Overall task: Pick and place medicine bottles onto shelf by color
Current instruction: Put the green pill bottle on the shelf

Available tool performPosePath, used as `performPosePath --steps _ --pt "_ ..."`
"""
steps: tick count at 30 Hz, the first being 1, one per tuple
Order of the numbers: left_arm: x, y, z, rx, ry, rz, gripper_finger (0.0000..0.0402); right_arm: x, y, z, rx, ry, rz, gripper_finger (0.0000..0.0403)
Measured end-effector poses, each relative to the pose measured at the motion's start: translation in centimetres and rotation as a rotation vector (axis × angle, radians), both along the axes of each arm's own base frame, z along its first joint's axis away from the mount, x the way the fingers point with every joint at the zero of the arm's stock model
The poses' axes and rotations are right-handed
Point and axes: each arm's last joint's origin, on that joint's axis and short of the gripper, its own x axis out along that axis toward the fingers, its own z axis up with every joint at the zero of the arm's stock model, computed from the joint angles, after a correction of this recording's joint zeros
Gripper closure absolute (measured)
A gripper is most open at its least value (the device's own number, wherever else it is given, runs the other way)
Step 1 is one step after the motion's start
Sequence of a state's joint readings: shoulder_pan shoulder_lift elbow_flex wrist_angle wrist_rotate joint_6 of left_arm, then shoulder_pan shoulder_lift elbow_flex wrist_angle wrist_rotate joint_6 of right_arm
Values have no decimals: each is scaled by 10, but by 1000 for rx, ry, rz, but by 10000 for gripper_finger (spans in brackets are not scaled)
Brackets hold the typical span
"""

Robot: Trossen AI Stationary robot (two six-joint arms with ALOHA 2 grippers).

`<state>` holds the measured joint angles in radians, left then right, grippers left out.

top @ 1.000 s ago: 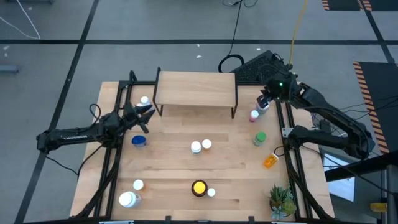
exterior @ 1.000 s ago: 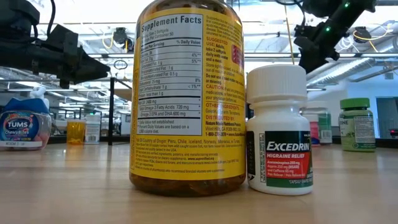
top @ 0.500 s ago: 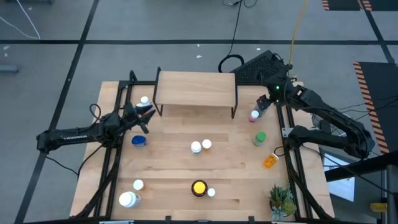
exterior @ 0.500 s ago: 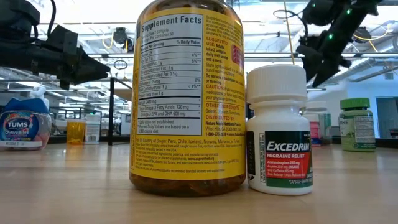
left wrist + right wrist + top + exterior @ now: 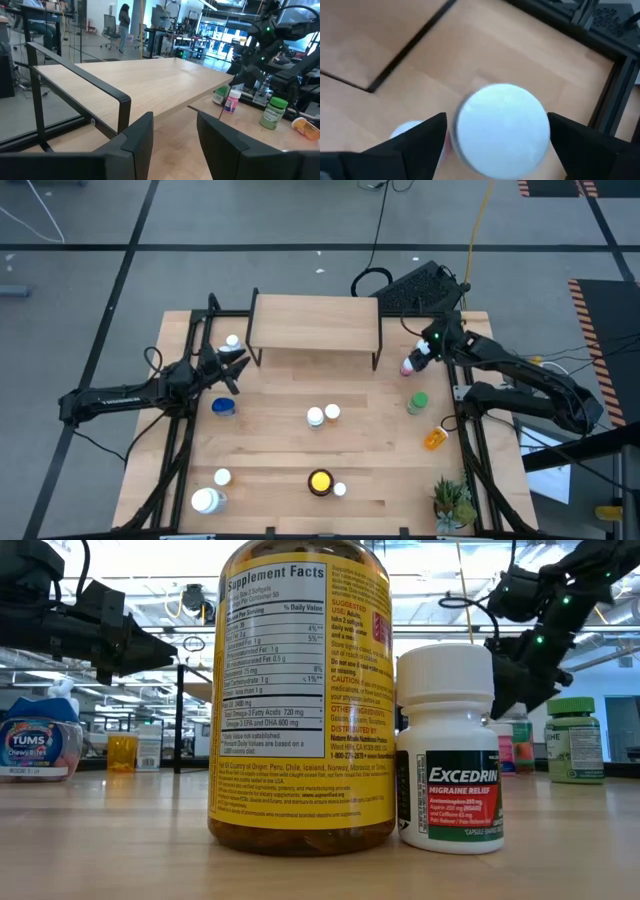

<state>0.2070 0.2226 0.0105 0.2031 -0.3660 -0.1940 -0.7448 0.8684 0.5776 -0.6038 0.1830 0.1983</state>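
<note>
Right gripper [image 5: 495, 135] hangs over a white cap [image 5: 501, 129] near the table's [image 5: 370, 470] far right corner, fingers wide, gripping nothing; left gripper [image 5: 175, 132] open, empty, facing the shelf [image 5: 150, 85].

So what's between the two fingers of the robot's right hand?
A white bottle cap: the right wrist view shows it filling the gap between the open right gripper's fingers. It is not gripped yet. In the high view the gripper hangs over bottles beside the shelf.

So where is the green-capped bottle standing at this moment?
In the high view the green-capped bottle stands near the table's right edge, between the pink bottle under the right tool and the orange bottle lying nearer the front.
</note>
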Motion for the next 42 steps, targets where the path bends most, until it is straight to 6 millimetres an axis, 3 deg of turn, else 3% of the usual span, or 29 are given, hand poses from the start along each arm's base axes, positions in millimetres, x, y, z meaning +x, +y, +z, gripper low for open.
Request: performPosePath --steps 5,12,27,34,42 --pt "0 0 0 0 0 0 245 1 -1 -1 -27 -11 -6 92" --pt "0 0 0 -4 2 0 245 2 -3 1 -52 -23 -12 179" --pt "0 0 -3 -9 26 0 245 2 -3 6 -40 -9 -9 181" --pt "0 0 -3 -9 27 0 245 8 -8 49 -117 -64 14 181" --pt "0 0 -3 -21 26 17 245 19 -18 121 -255 -180 37 181"
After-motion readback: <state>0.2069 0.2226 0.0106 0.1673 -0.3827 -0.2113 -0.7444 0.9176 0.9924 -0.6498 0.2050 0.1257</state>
